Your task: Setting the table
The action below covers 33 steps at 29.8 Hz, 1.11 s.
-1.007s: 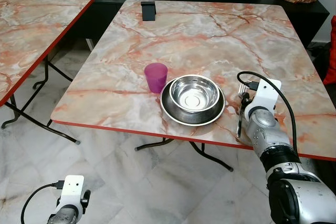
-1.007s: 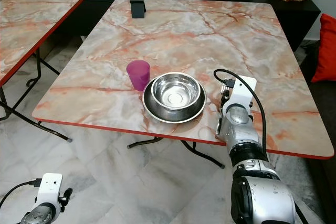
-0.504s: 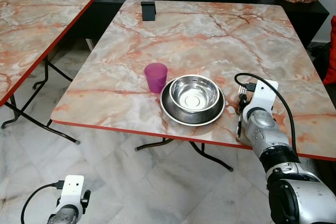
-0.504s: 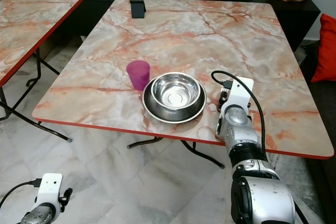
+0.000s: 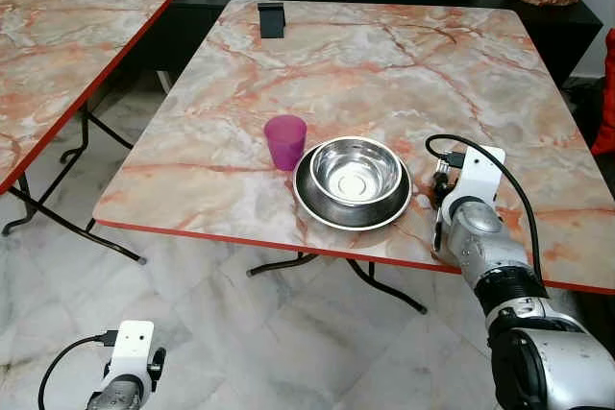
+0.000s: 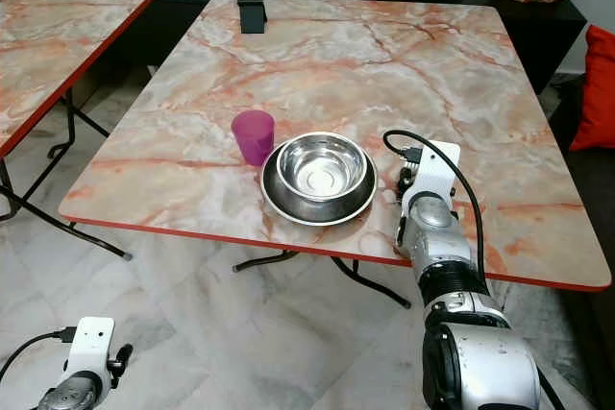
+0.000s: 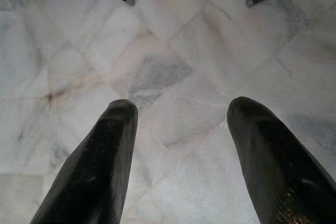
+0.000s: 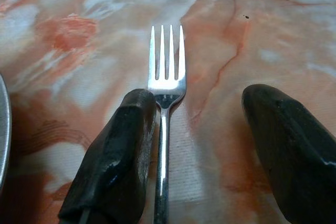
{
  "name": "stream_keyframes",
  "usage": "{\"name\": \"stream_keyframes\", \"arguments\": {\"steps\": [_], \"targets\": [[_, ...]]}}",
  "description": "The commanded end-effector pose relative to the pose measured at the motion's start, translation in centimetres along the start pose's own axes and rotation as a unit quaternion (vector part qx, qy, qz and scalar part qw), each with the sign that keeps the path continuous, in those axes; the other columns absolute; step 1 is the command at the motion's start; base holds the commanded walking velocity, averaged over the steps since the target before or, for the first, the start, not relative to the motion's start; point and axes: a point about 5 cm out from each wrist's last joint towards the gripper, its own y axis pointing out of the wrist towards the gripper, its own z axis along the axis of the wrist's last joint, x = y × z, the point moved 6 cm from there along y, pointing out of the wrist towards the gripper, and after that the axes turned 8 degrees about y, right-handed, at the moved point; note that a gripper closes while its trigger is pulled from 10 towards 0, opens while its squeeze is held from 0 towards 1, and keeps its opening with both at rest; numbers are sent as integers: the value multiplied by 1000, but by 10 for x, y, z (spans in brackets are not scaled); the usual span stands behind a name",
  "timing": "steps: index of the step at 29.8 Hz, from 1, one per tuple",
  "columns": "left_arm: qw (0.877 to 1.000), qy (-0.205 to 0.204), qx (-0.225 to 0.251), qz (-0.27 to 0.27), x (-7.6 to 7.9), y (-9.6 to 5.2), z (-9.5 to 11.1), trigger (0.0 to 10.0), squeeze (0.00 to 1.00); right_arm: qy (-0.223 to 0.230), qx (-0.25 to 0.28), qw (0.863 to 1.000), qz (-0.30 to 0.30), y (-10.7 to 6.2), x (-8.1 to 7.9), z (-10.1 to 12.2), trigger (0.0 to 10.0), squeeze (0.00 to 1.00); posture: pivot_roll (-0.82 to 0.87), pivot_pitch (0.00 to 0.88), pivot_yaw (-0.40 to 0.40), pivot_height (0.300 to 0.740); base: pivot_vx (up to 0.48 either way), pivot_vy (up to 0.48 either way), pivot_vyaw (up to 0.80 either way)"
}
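Bowl (image 5: 355, 171) nested on plate (image 5: 312, 205), cup (image 5: 285, 141) beside; fork (image 8: 166, 85) laid on table (image 5: 384, 55), released between spread right gripper (image 8: 199, 150) fingers. Little judged left.

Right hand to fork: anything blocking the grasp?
Nothing visible. The right hand is open, low over the table. The fork lies flat between its fingers, close against one of them. The bowl and plate sit off to the side.
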Motion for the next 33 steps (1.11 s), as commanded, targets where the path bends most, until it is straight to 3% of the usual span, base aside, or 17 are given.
{"name": "stream_keyframes", "arguments": {"steps": [1, 8, 11, 13, 16, 19, 23, 25, 33], "targets": [[1000, 3, -9, -1, 0, -2, -6, 10000, 0, -3, -2, 1000, 8, 0, -6, 1, 10000, 0, 46, 107, 14, 740, 0, 0, 0], [1000, 3, -9, -1, 1, -2, -6, 10000, 0, 0, 4, 1000, 21, 0, -12, 3, 10000, 0, 46, 107, 14, 740, 0, 0, 0], [1000, 3, -8, -1, 1, -2, -6, 10000, 0, 15, 32, 999, 10, -1, -9, 15, 10000, 0, 47, 109, 14, 740, 0, 0, 0], [1000, 3, -8, 0, 0, -1, -6, 10000, 0, 37, 71, 997, 9, -2, -7, 34, 10000, 0, 47, 109, 15, 740, 0, 0, 0], [1000, 3, -8, 0, 0, -1, -6, 10000, 0, 43, 83, 996, 3, -2, -4, 42, 10000, 0, 45, 109, 16, 740, 0, 0, 0], [1000, 3, -8, -2, 0, -1, -5, 10000, 0, 31, 68, 997, -8, 0, 2, 39, 10000, 0, 45, 109, 16, 740, 0, 0, 0], [1000, 2, -6, -5, 2, -1, -4, 10000, 0, -20, -9, 1000, -17, 3, 9, 9, 10000, 0, 43, 110, 16, 740, 0, 0, 0], [1000, 1, -6, -6, 2, -1, -4, 10000, 0, -18, -25, 999, -24, 3, 12, 2, 10000, 0, 43, 111, 14, 740, 0, 0, 0], [1000, 1, -4, -5, 1, -1, -3, 10000, 0, -14, -27, 999, -30, 4, 16, 5, 10000, 0, 42, 115, 17, 740, 0, 0, 0]]}}
